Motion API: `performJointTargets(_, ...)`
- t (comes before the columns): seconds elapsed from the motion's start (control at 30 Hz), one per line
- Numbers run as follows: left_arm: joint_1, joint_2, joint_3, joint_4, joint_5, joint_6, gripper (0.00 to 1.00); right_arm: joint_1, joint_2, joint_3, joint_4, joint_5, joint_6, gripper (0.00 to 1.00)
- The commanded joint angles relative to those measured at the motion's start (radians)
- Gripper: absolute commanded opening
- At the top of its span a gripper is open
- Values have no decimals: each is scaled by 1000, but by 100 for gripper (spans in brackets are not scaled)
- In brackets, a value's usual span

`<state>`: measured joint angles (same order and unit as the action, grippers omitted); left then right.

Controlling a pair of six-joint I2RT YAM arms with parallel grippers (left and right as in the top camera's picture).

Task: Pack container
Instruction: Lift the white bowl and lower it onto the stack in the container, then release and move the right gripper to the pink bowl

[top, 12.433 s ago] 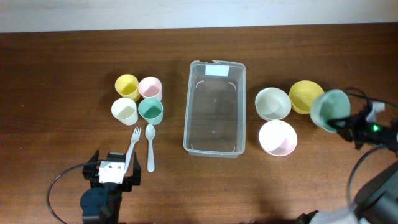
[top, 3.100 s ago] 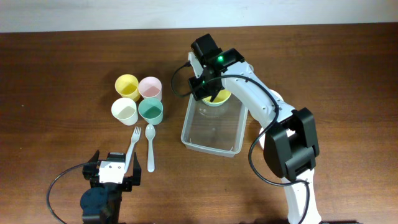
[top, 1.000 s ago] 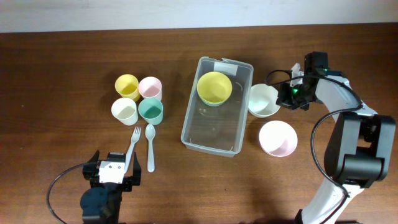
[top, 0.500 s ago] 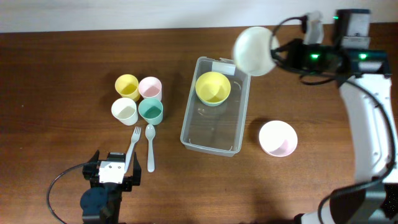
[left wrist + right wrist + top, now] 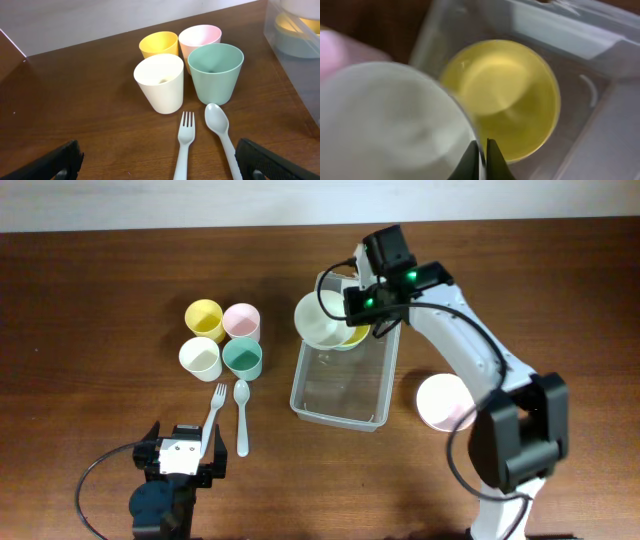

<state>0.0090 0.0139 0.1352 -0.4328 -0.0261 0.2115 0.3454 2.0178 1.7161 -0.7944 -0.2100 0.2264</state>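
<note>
The clear rectangular container [image 5: 340,385] lies mid-table with its labelled short end far. A yellow bowl [image 5: 355,335] sits inside it at the far end, also in the right wrist view [image 5: 510,95], with a green bowl under it. My right gripper [image 5: 345,305] is shut on the rim of a white bowl [image 5: 320,320] and holds it above the container's far left corner; the right wrist view shows the fingers [image 5: 482,152] pinching the rim of the bowl [image 5: 390,125]. My left gripper [image 5: 155,160] is open low at the near left, in front of the fork and spoon.
A pink bowl [image 5: 445,402] sits right of the container. Four cups, yellow [image 5: 204,318], pink [image 5: 241,321], white [image 5: 200,358] and green [image 5: 242,358], stand left of it. A white fork [image 5: 214,415] and spoon [image 5: 241,415] lie near them.
My right arm has carried the white bowl from the table right of the container leftward, over the container's far left corner. The left arm has not moved.
</note>
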Motion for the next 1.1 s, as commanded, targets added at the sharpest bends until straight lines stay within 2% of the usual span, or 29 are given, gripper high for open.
performJointTargets(0.0, 0, -7, -8, 3, 11, -16, 100, -23, 16, 2, 25, 77, 18, 4)
performJointTargets(0.5, 0, -7, -8, 2, 11, -16, 100, -122, 17, 3, 46, -11, 17, 4)
performJointTargets(0.63, 0, -7, -8, 2, 11, -16, 100, -110, 18, 3, 23, -163, -60, 15)
performJointTargets(0.73, 0, -7, -8, 2, 11, -16, 100, -112, -13, 5, -32, -167, -61, 33)
performJointTargets(0.97, 0, -7, -8, 2, 11, -16, 100, -220, -231, 5, -161, -155, -57, 46)
performJointTargets(1.07, 0, -7, -8, 2, 10, -16, 100, -310, -329, 5, -300, -117, -60, 49)
